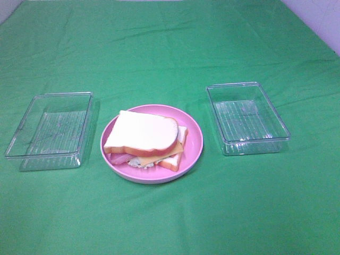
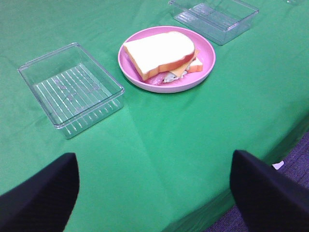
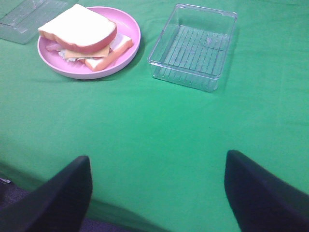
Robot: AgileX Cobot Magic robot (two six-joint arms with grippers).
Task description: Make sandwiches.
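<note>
Sandwich (image 1: 144, 139) sits fully stacked on the pink plate (image 1: 194, 139), trays at 9 and 3 o'clock bare. Both grippers (image 2: 153, 193) (image 3: 157, 191) spread apart, holding nothing; assembly appears done.

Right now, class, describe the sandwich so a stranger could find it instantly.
On the green tablecloth, find the round pink plate between two clear plastic trays. The sandwich lies on it: white bread with orange-brown crust, cheese and bacon peeking out. Both trays hold nothing.

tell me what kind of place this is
Probably a robot lab tabletop, not a kitchen: a plain green cloth, a toy sandwich on a pink plate, and two clear plastic trays.
</note>
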